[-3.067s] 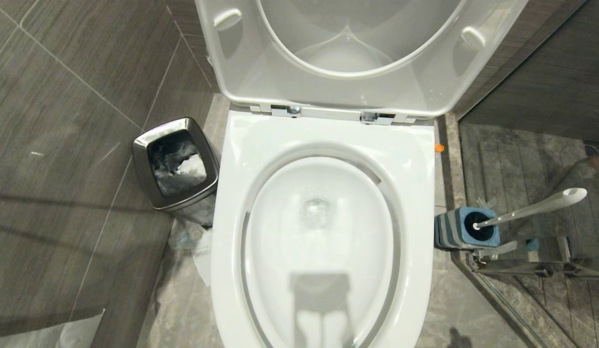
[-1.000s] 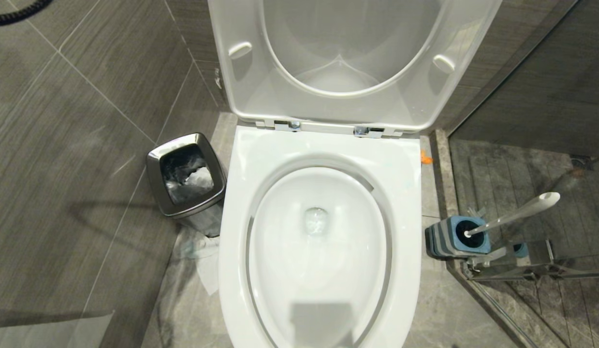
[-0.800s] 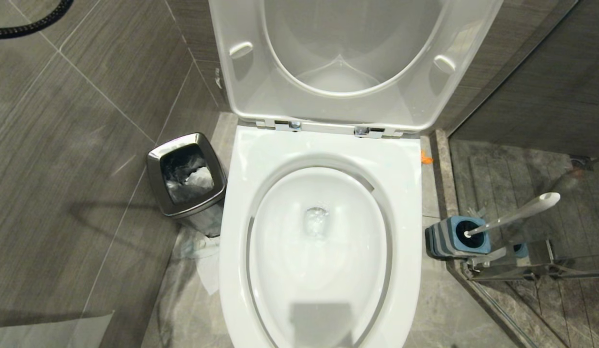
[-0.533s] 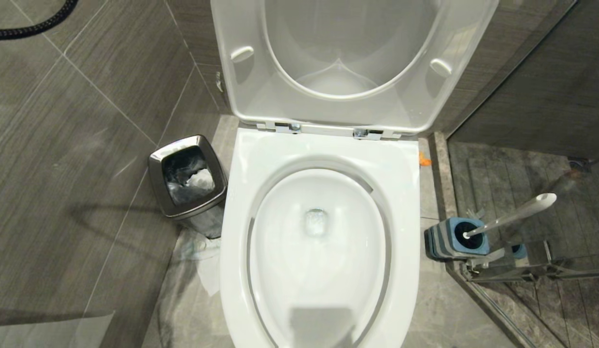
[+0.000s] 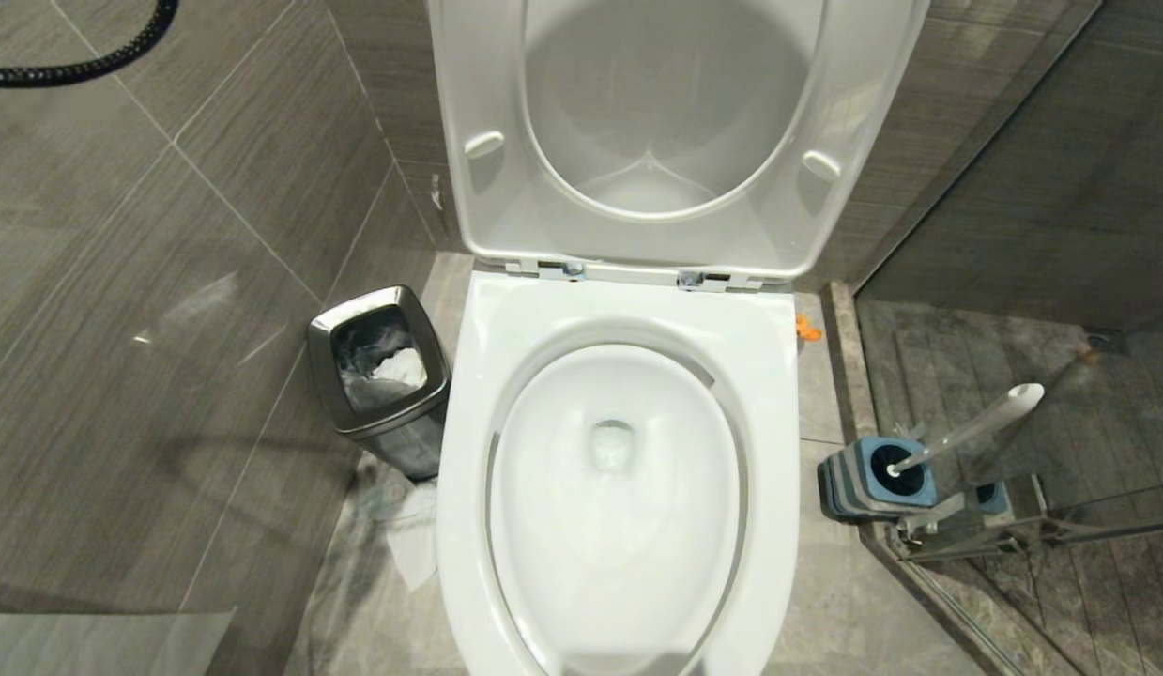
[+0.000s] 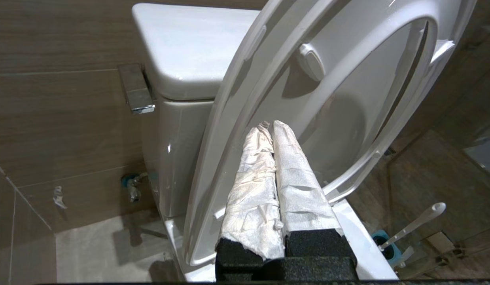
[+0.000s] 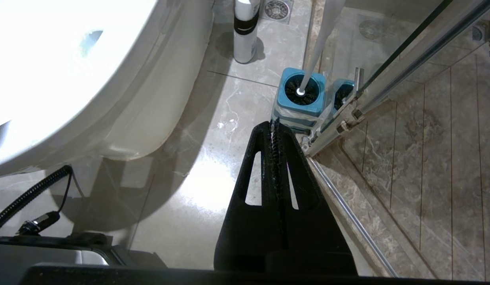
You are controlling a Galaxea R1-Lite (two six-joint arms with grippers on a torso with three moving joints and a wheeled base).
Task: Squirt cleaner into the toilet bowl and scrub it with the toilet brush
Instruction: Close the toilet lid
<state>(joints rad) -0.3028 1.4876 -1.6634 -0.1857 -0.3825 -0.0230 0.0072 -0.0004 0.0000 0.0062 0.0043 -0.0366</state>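
Observation:
The white toilet bowl (image 5: 619, 563) fills the middle of the head view, its seat (image 5: 506, 216) and lid raised, and the water in it looks clear. The cleaner is on the floor by the bowl. Right of the bowl, the toilet brush (image 5: 975, 427) leans in its blue-topped holder (image 5: 872, 479). Neither arm shows in the head view. My left gripper (image 6: 270, 126), its fingers wrapped in white paper, is shut and empty, pointing at the raised seat (image 6: 237, 118). My right gripper (image 7: 273, 123) is shut and empty, low over the floor just short of the holder (image 7: 300, 89).
A steel waste bin (image 5: 403, 441) stands left of the bowl, with paper (image 5: 412, 535) on the floor beside it. A glass shower door with a metal rail (image 5: 1060, 526) runs right behind the brush holder. The cleaner, a white bottle with a black band (image 7: 245, 31), stands on the floor by the bowl.
The head camera has moved: the whole scene has slid down the picture and more of the raised lid and wall shows. Nothing among the things has moved.

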